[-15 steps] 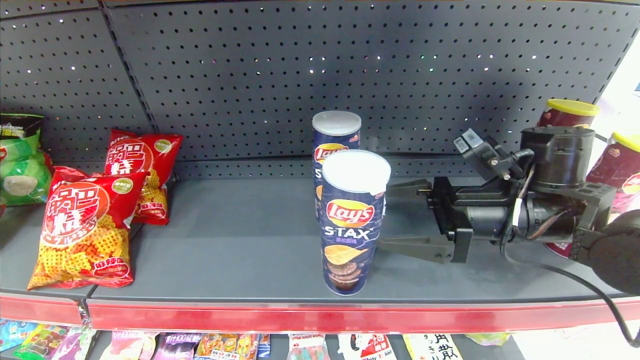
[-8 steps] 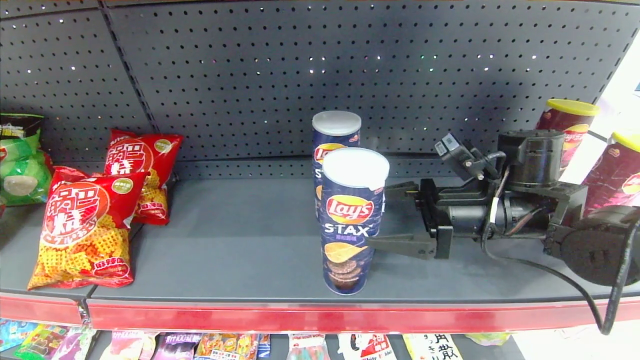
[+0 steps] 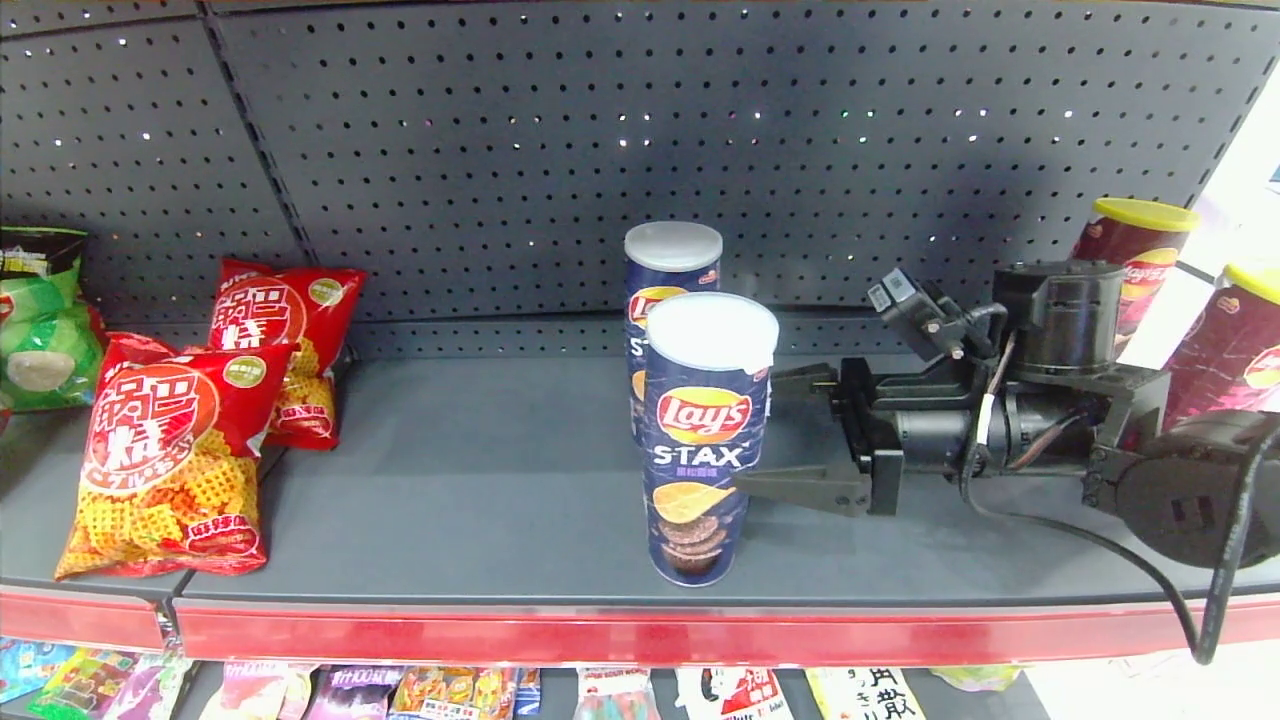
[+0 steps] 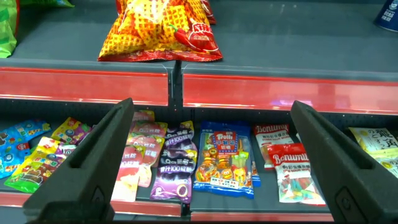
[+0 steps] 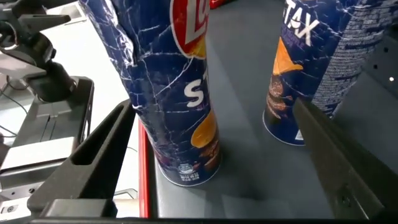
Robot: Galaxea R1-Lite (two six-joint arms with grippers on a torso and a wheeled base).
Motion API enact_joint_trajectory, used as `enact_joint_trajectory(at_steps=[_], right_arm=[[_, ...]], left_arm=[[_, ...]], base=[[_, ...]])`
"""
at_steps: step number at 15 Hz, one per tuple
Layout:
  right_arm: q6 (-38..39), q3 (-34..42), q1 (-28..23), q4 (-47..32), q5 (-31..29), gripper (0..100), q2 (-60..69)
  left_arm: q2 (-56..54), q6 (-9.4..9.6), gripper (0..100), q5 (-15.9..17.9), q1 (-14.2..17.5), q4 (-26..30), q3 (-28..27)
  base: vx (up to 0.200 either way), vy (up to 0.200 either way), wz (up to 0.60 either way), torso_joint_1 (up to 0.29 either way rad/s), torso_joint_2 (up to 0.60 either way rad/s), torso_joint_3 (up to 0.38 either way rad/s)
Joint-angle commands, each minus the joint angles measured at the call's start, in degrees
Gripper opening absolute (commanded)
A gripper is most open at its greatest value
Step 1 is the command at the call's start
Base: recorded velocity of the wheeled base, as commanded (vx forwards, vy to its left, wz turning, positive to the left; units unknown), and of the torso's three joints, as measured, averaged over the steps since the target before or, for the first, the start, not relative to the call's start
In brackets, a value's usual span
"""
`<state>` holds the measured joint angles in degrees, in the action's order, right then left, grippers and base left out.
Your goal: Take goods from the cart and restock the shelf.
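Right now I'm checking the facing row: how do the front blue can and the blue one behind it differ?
The front blue can stands near the shelf's red front edge; the rear blue can stands close to the pegboard. The open right claw is at the front can's side; the rear can sits farther back. The front can hides much of the rear can's label. Both stand upright, lids on.

Black right end effector (image 3: 758, 432) showing two tapering fingers (image 3: 800, 488), boxy wrist (image 3: 930, 435) carrying a cylindrical housing (image 3: 1060, 310), small camera module (image 3: 905, 295) wearing white labels, black cable (image 3: 1085, 540) trailing, white and reddish wires (image 3: 990, 420) peeking out, left end effector (image 4: 211, 104) showing matching black wedges.
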<state>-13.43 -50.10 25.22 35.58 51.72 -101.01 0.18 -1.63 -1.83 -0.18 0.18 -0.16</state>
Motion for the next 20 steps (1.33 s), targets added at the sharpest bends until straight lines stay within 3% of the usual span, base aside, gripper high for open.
enact_joint_trajectory(at_steps=[1, 6, 10, 13, 14, 15, 17, 18, 20], right_arm=[[0.07, 0.01, 0.44, 0.01, 0.04, 100, 1.08], [0.34, 2.20, 0.97, -0.16, -0.13, 100, 9.43], [0.43, 3.78, -2.02, -0.16, -0.22, 100, 22.61], [4.21, 15.03, -4.22, -0.52, -3.03, 100, 41.16], [7.72, 19.52, -6.33, -0.60, -7.08, 100, 49.77], [10.09, 20.92, -8.44, -0.78, -9.36, 100, 53.90], [15.72, 22.15, -17.49, -0.96, -20.61, 100, 62.08], [16.16, 22.33, -19.60, -1.48, -23.60, 100, 63.75], [15.46, 24.53, -22.50, -10.80, -35.64, 100, 71.04]], left_arm=[[0.08, -0.04, 100, -0.02, 0.01, -0.01, -0.02], [0.08, -0.04, 100, -0.02, 0.01, -0.01, -0.02], [0.08, -0.04, 100, -0.02, 0.01, -0.01, -0.02], [0.08, -0.04, 100, -0.02, 0.01, -0.01, -0.02], [0.08, -0.04, 100, -0.02, 0.01, -0.01, -0.02], [0.08, -0.04, 100, -0.02, 0.01, -0.01, -0.02], [0.08, -0.04, 100, -0.02, 0.01, -0.01, -0.02], [0.08, -0.04, 100, -0.02, 0.01, -0.01, -0.02], [0.08, -0.04, 100, -0.02, 0.01, -0.01, -0.02]], base=[[0.000, 0.000, 0.00, 0.000, 0.00, 0.000], [0.000, 0.000, 0.00, 0.000, 0.00, 0.000], [0.000, 0.000, 0.00, 0.000, 0.00, 0.000], [0.000, 0.000, 0.00, 0.000, 0.00, 0.000], [0.000, 0.000, 0.00, 0.000, 0.00, 0.000], [0.000, 0.000, 0.00, 0.000, 0.00, 0.000], [0.000, 0.000, 0.00, 0.000, 0.00, 0.000], [0.000, 0.000, 0.00, 0.000, 0.00, 0.000], [0.000, 0.000, 0.00, 0.000, 0.00, 0.000]])
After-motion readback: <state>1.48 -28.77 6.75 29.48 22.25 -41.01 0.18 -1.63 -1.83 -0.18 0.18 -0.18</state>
